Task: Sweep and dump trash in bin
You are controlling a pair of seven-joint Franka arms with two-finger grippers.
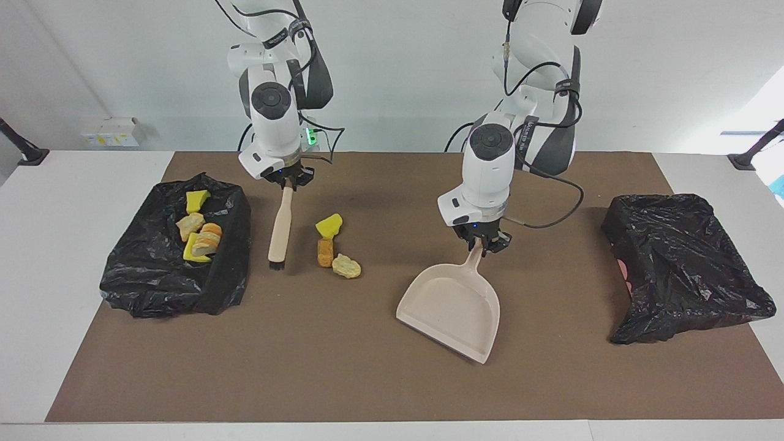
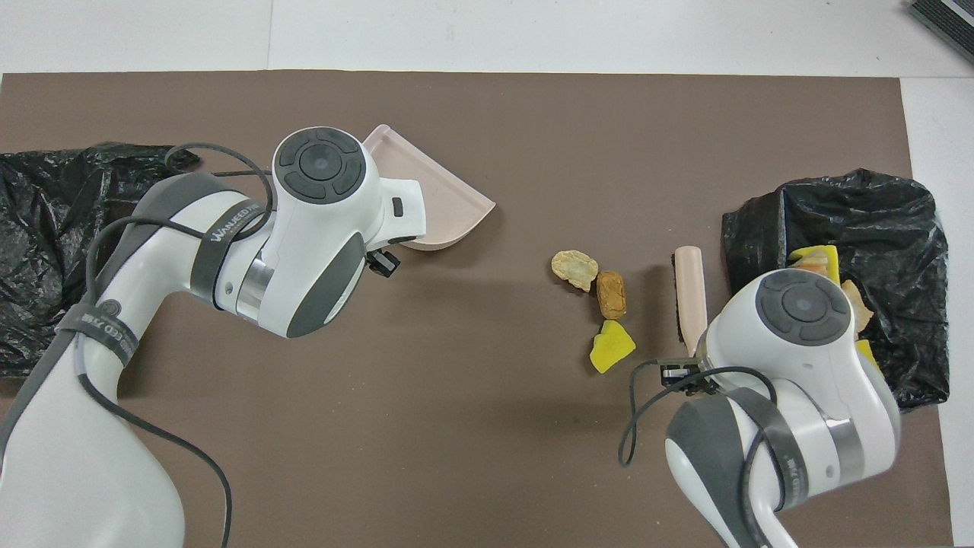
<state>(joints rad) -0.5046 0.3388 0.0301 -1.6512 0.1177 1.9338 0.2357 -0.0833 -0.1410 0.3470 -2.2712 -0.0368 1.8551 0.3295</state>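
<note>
Left claw (image 1: 481,245) clamping dustpan (image 1: 450,309), right claw (image 1: 286,182) clamping brush (image 1: 279,229); I'm seeing three trash bits (image 1: 334,248) unswept at brush's nine o'clock.

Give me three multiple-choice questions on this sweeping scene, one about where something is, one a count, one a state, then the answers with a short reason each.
1. Where does the brush stand?
A. between the loose trash and the bag holding trash
B. in the dustpan
C. beside the bag at the left arm's end

2. How many trash bits lie loose on the mat?
A. one
B. three
C. six

3. What is the left gripper doing?
A. open above the trash
B. shut on the dustpan handle
C. shut on the brush

Answers:
1 A, it stands between the bag at the right arm's end and the loose bits.
2 B, a yellow sponge, a brown lump and a tan lump.
3 B, its fingers clamp the handle of the dustpan; the right gripper holds the brush.
</note>
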